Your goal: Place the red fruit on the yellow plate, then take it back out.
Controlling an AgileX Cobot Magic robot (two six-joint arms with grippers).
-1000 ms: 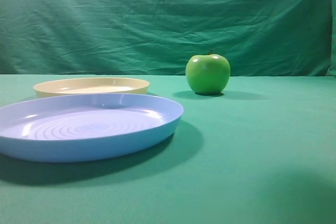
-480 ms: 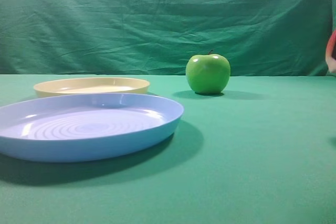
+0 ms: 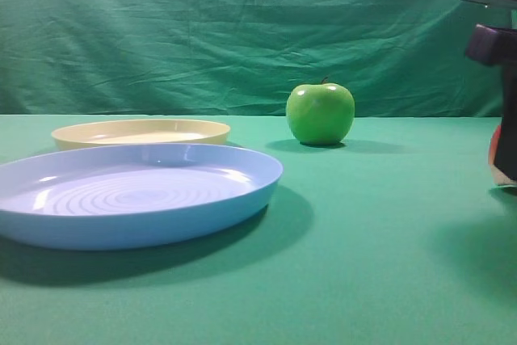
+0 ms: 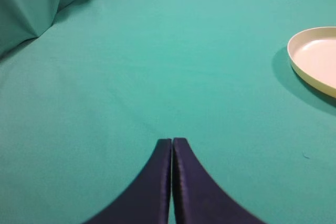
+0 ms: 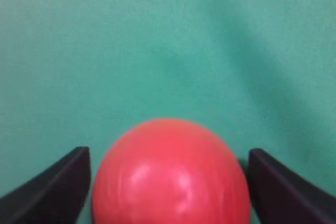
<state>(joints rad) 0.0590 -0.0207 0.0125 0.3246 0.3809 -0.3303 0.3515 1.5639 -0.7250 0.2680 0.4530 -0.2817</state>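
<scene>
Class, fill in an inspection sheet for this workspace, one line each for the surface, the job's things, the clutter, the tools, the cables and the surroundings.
Surface: green cloth covers the table, smooth.
Job's things: red fruit sits between the right tool's jaws, gripped on both sides; yellow plate has nothing on it.
Clutter: blue plate in front of the yellow plate; green apple upright, apart from both plates.
Tools: left tool is shut, over bare cloth; right tool is closed on the fruit.
Cables: nothing seen.
Surroundings: wrinkled green curtain behind the table.
</scene>
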